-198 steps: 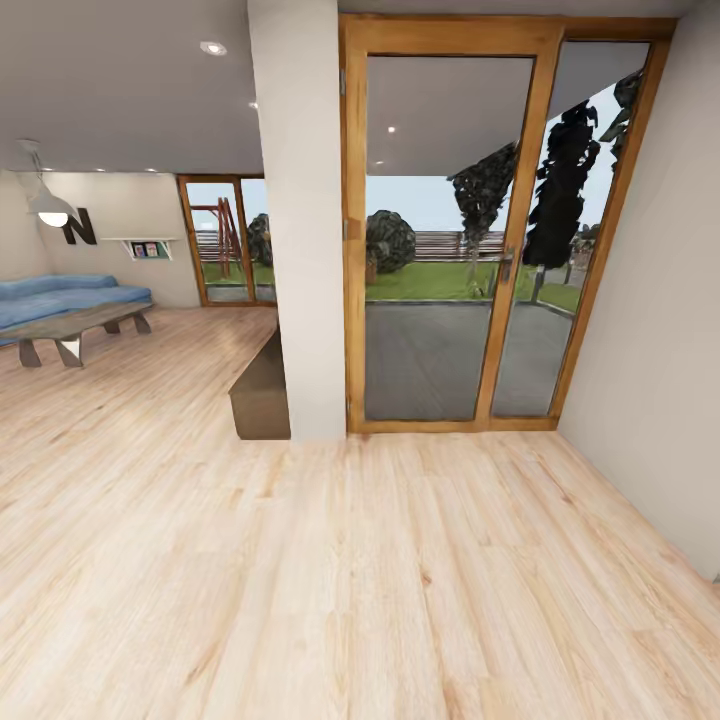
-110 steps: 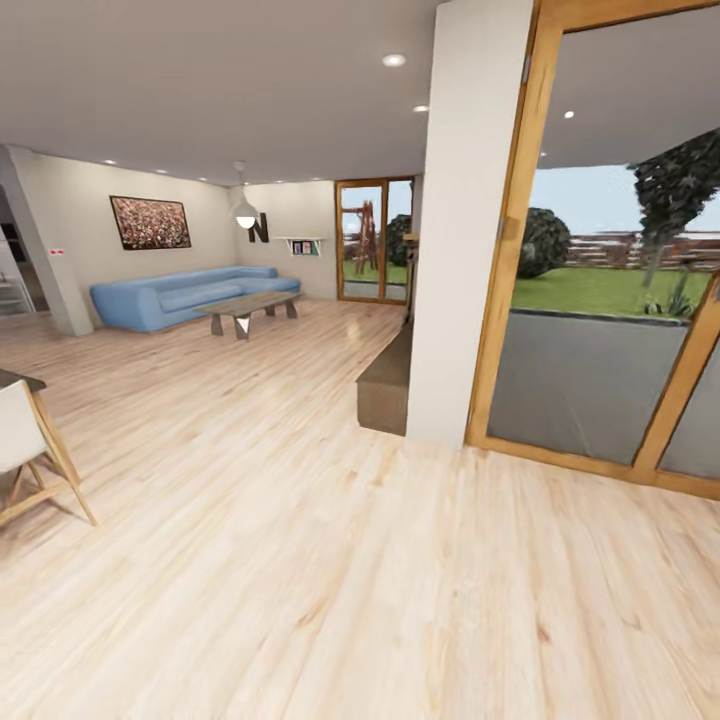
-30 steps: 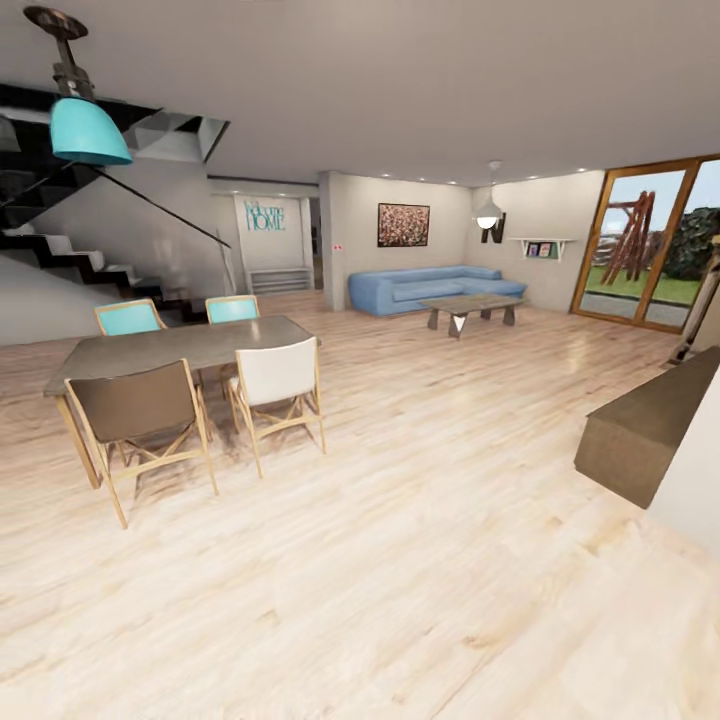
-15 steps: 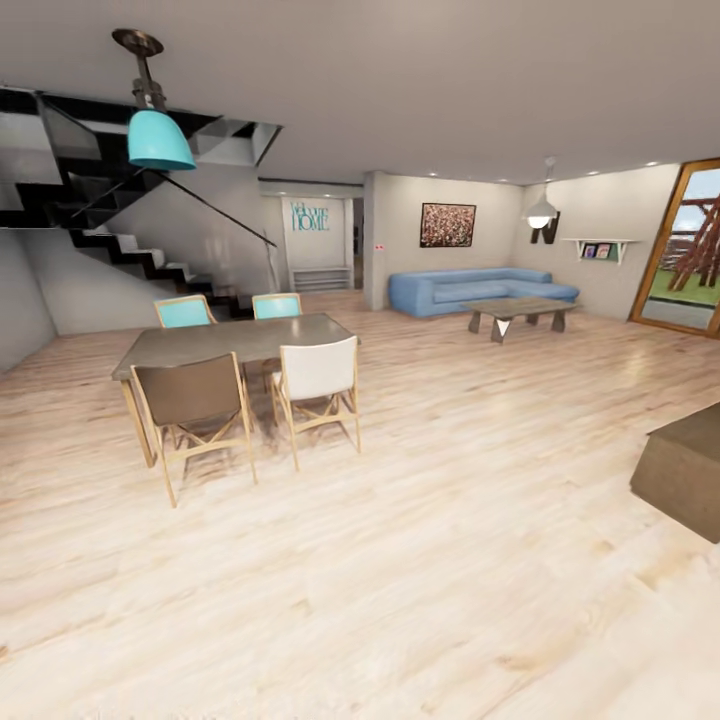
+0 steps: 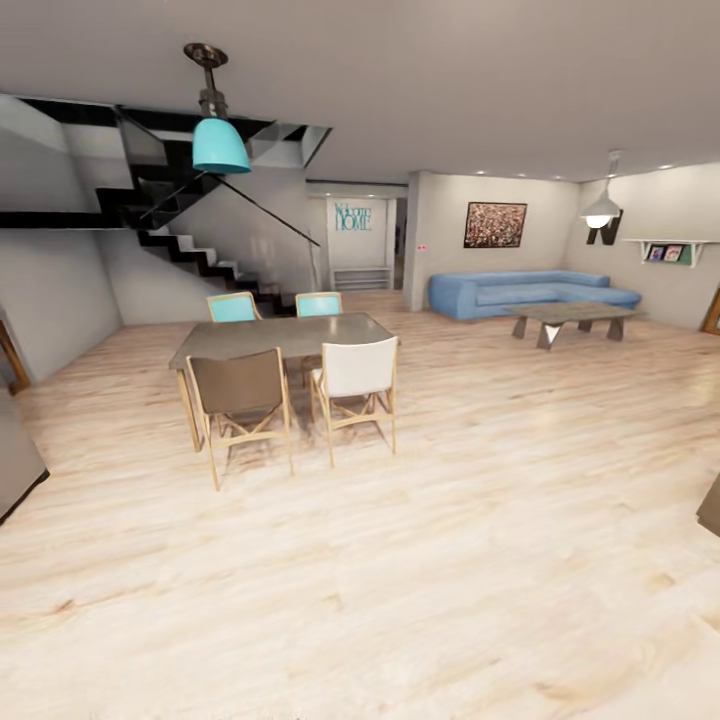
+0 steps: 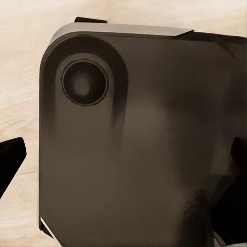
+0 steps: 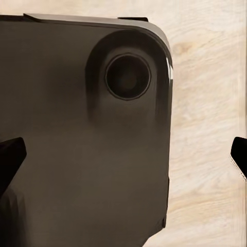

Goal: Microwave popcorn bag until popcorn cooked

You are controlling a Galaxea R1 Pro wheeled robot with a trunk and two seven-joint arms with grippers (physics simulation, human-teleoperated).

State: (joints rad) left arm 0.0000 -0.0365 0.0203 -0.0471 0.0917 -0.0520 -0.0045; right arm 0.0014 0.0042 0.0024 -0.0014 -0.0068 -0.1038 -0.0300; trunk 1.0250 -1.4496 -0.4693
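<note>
Dining table (image 5: 275,338) and four chairs ahead-left, blue sofa (image 5: 530,293) far right, open wood floor (image 5: 450,560) between. My claws hang spread over my dark base (image 6: 139,144).

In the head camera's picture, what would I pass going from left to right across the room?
Stairs → dining table → "HOME" wall sign → painting → blue sofa → white hanging lamp → wall shelf.
</note>
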